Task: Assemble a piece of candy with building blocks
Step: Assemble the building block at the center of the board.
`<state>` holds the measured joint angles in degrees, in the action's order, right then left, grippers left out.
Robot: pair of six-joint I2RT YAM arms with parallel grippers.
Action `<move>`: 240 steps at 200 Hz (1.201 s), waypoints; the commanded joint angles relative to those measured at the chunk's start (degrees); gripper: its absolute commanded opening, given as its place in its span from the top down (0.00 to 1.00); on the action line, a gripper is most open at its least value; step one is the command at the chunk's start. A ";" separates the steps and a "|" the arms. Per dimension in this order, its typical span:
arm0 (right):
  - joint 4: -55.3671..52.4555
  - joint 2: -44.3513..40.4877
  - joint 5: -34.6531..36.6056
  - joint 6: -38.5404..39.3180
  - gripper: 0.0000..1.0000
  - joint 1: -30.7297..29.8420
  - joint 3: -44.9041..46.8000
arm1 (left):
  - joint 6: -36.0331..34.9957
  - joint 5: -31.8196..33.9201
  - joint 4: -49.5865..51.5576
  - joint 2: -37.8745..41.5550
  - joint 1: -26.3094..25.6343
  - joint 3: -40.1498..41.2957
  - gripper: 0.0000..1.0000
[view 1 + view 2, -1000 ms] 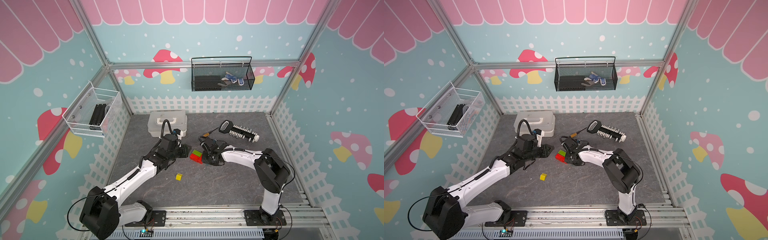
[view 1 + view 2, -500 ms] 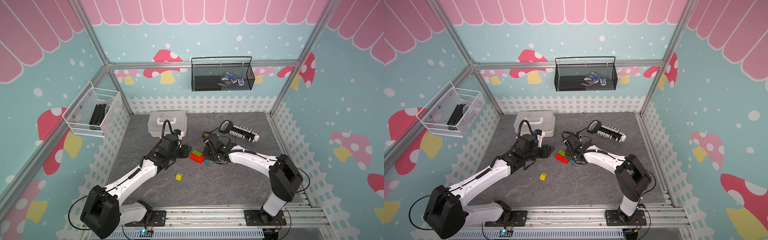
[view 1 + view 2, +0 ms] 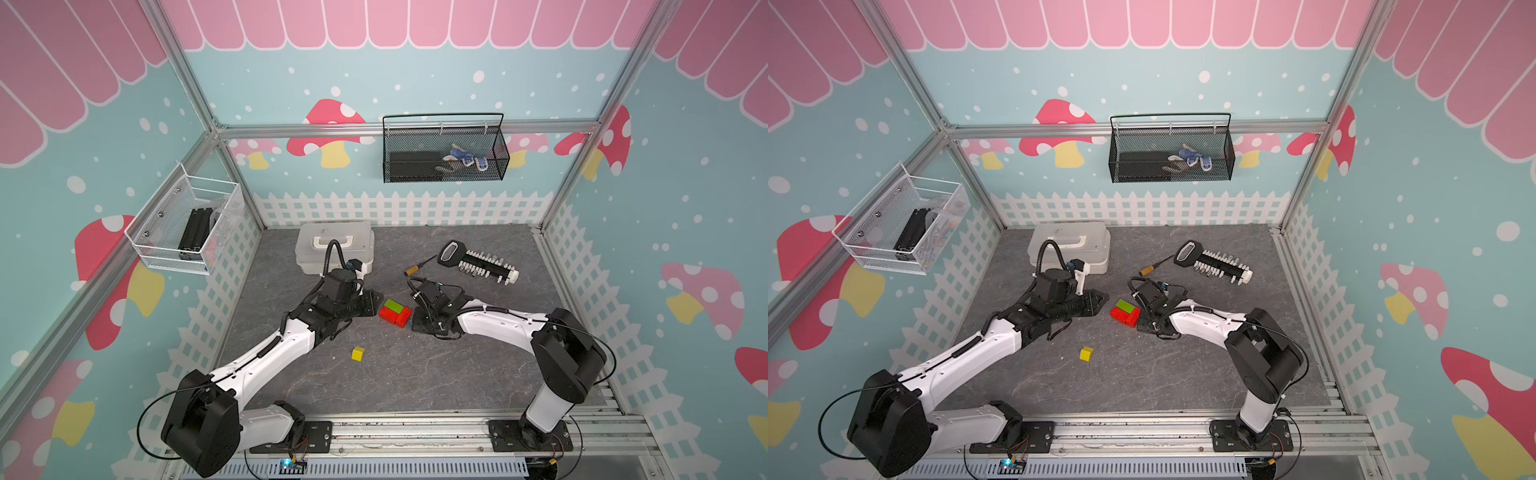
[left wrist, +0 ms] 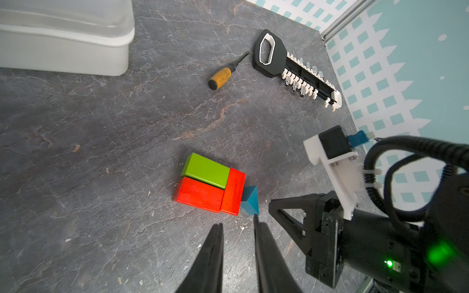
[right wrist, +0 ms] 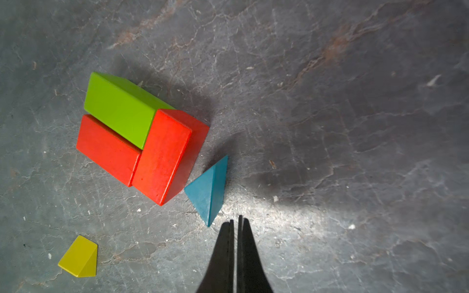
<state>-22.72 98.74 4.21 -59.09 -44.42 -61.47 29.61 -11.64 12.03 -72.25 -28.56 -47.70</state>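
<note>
**Candy body with its two loose end pieces.** The green bar (image 5: 119,109) and a red bar (image 5: 106,149) are lying side by side on the grey table (image 5: 355,126). The second red bar (image 5: 162,157) is lying across their ends, and together the three are forming the candy's body. The blue triangle (image 5: 206,192) is lying just beside that cross bar's outer face, one corner at or almost at the bar near its end; contact cannot be told. Its ridge is running askew to the bar, and its far tip is pointing towards the right gripper (image 5: 236,220). That gripper's fingers are pressing together on nothing, tips just short of the blue tip. The right arm is thus the nearer one, and a closed-finger nudge would probably be needed to bring the triangle to the bar's middle. The yellow piece (image 5: 78,257) is lying alone, well apart from the body. The left gripper (image 3: 377,298), fingers narrowly parted and empty, is hanging near the body's opposite end in a top view.
</note>
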 commanded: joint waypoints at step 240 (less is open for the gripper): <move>0.24 4.77 -0.33 3.58 0.99 0.49 -3.13 | 0.72 -1.00 1.06 -1.47 0.20 -0.56 0.75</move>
<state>-20.05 103.00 1.69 -56.58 -44.25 -63.16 29.82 -11.86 12.40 -73.58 -28.56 -47.70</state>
